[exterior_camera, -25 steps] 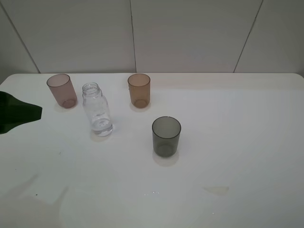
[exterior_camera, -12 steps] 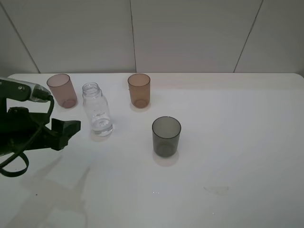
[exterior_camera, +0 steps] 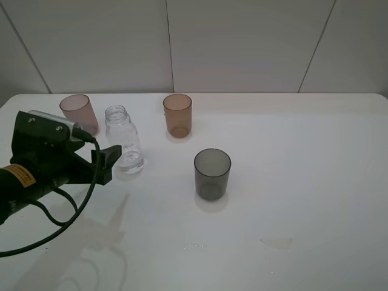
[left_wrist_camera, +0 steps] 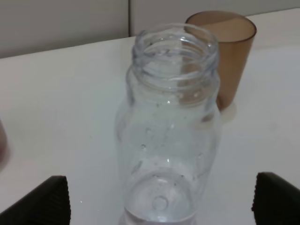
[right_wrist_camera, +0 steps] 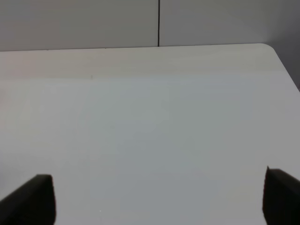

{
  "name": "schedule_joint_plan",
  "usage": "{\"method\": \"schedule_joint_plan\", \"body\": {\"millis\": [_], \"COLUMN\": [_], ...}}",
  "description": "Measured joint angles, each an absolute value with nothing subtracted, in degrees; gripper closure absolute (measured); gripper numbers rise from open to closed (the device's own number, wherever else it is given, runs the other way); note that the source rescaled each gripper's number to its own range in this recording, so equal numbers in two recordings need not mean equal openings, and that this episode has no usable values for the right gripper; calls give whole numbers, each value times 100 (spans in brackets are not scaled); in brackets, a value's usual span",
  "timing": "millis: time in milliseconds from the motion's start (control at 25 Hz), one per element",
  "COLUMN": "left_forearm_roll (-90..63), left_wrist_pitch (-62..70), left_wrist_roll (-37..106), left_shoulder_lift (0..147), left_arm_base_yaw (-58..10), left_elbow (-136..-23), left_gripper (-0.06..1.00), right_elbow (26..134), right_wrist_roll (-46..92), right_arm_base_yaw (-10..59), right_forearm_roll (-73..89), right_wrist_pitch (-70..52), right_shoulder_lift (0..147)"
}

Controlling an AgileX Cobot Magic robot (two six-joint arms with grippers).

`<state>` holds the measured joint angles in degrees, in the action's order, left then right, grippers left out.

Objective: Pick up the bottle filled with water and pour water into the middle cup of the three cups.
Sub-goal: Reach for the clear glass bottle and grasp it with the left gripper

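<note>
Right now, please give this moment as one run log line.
left gripper: open, facing bottle, no grip yet | bottle: upright, uncapped, on table | middle cup: upright, untouched | right gripper: open, holds nothing

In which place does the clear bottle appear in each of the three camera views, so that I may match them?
Exterior high: the bottle stands left of centre, between the pinkish-brown cup and the amber cup.
Left wrist: the bottle fills the middle, seen close.
Right wrist: not in it; only bare table shows.
Shared landmark: the amber cup, behind the bottle in the left wrist view.
</note>
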<state>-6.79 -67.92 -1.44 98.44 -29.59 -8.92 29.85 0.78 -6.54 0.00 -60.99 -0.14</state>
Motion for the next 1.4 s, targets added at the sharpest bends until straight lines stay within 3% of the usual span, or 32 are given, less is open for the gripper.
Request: {"method": "schedule_joint_plan", "body": {"millis": [320,1400], "left_forearm_roll": [-974,-618], "left_wrist_pitch": [-6855,-6959], "left_wrist_roll": [-175,-186], "left_shoulder_lift": [10772,11710], "left_arm_base_yaw": [-2959,-2971], "left_elbow": [-1170,-2162], "left_gripper": [-6,-6], "right_elbow": [2985,2985], "right_wrist_roll": [78,78], "right_arm_base_yaw": [-654,-654], "right_forearm_roll": [0,0], "right_wrist_pitch": [-6099,-6099], "right_shoulder_lift": [-14,-14]}}
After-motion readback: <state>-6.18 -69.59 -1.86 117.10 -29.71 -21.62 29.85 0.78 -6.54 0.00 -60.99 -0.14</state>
